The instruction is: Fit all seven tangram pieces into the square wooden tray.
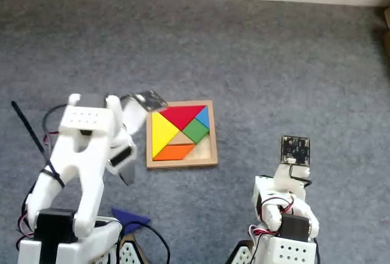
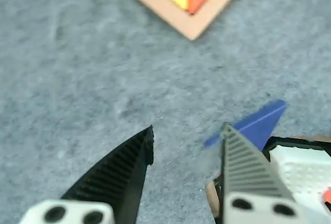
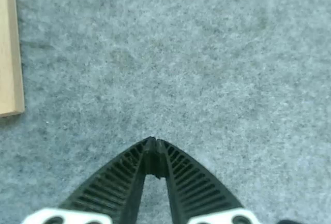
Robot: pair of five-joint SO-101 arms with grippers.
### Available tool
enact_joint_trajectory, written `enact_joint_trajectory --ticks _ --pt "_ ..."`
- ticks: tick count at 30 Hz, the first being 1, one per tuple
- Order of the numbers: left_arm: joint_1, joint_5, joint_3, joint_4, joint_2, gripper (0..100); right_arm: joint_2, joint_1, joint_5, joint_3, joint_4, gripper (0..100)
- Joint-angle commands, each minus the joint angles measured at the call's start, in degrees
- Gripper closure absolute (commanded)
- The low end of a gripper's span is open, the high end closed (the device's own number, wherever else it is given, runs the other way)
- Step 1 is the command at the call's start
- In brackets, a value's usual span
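1. Near the middle of the grey counter (image 1: 274, 63), you have the square wooden tray (image 1: 183, 163) lying flat.
2. Inside it sit a large yellow triangle (image 1: 161, 133), a red triangle (image 1: 181, 116), a small light-blue triangle (image 1: 204, 117), a green square (image 1: 195, 131) and an orange parallelogram (image 1: 175, 152). Bare wood shows along the side nearest the right arm.
3. A dark blue triangle (image 1: 130, 217) lies on the counter outside the tray, just beside the left arm's base.
4. Your left gripper (image 2: 187, 130) hangs over bare counter between the tray's corner and the dark blue triangle, its fingers apart and holding nothing.
5. Your right gripper (image 3: 155, 142) is over the counter beside the tray's edge, its fingers pressed together and empty.
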Motion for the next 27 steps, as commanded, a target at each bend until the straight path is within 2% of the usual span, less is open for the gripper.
enact_joint_trajectory --ticks 1,10,13,18,23,27 --pt "6.0 -4.1 2.9 0.7 -4.0 76 -0.7 0.8 0.5 3.9 -1.3 99.3" --pt "18.2 -5.9 15.5 0.2 -13.3 76 -0.7 0.7 0.5 3.9 -1.3 99.3" --pt "21.5 -5.5 20.1 -4.0 -14.0 76 -0.7 0.7 0.5 3.9 -1.3 99.3" --pt "22.0 -5.5 26.4 -14.6 -14.2 76 -0.7 0.7 0.5 3.9 -1.3 99.3" --pt "21.8 -5.5 26.9 -14.9 -13.9 76 -0.7 0.7 0.4 3.9 -1.3 99.3" --pt "20.4 -5.7 28.4 -17.7 -13.9 85 -0.7 0.7 0.4 3.9 -1.3 99.3"
